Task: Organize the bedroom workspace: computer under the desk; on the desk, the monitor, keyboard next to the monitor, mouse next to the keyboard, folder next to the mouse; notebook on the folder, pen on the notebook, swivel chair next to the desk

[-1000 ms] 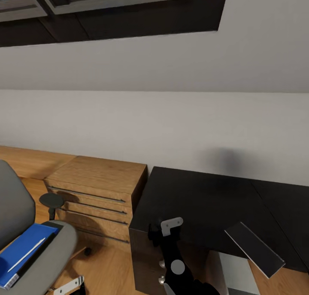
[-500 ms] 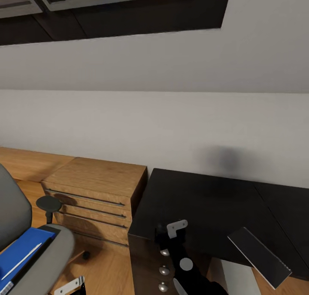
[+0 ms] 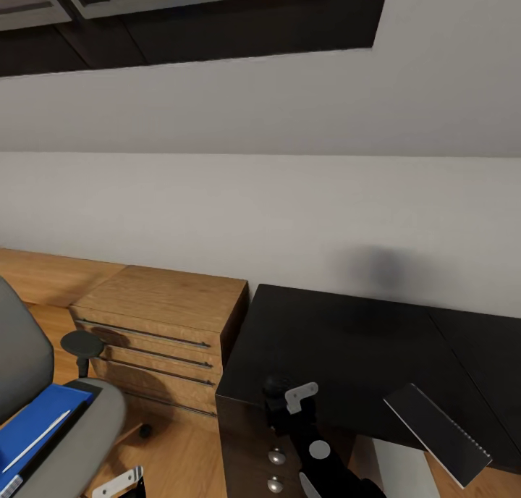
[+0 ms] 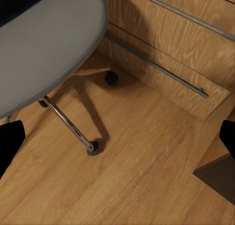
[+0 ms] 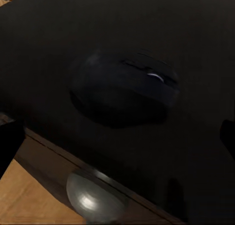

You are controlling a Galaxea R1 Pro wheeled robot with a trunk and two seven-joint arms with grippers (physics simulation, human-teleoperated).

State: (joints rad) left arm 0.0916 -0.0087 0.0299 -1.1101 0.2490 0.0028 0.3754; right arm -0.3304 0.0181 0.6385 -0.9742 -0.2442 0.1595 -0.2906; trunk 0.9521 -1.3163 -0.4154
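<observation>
The mouse [image 5: 125, 87] lay on the black desk [image 3: 362, 339], close to its front corner edge, with the right gripper [image 5: 117, 137] spread open over it and not touching. The left gripper [image 4: 117, 141] hung open above bare wooden floor [image 4: 132, 156] beside the chair [image 3: 79, 425]. The blue folder [image 3: 36, 422] rested on the seat.

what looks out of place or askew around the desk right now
The notebook lies at a slant across the front edge of the desk, one end overhanging. The mouse sits close to the desk's front corner. The folder, with the pen on it, is on the swivel chair.
</observation>
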